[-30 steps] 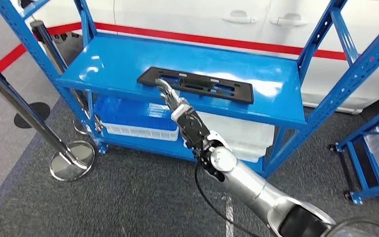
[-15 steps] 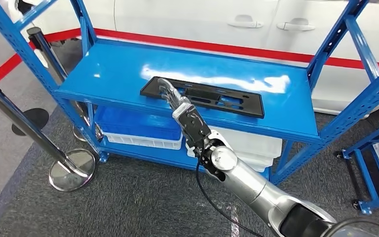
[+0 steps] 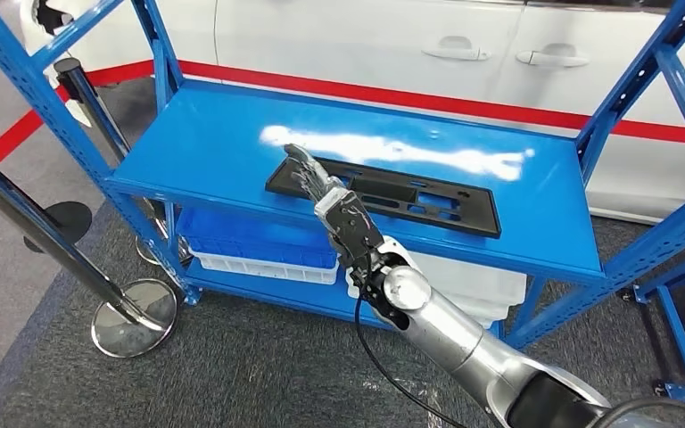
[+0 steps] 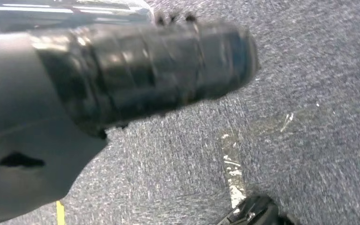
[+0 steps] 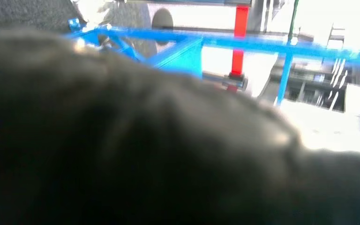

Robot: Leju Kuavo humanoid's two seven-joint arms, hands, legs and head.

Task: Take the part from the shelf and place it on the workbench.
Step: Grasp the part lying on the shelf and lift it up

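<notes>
The part (image 3: 383,191), a flat, long black plastic plate with rectangular cut-outs, lies on the top board of the shelf (image 3: 205,134), a glossy blue metal rack with perforated uprights. The right robot hand (image 3: 314,181) reaches out over the part's nearer end, its grey and dark fingers (image 3: 299,160) stretched forward and lying over the plate's corner; whether they touch it or have any hold on it cannot be told. Behind the hand, a dark ribbed wrist and a smooth silver forearm (image 3: 450,334) run back to the robot, with a thin black cable looping under it.

Below the hand, on the lower board, sit a ribbed blue crate (image 3: 250,241) and a white crate (image 3: 468,272) side by side. Beyond the shelf stands a white car (image 3: 366,40) with a red barrier belt across in front of its doors. Off to the hand's left, shiny chrome posts (image 3: 18,209) rise from round bases on coarse grey carpet (image 3: 232,357).

The left robot hand (image 4: 136,75) hangs above the same carpet, a blurred dark ribbed shape; how its fingers lie cannot be told.
</notes>
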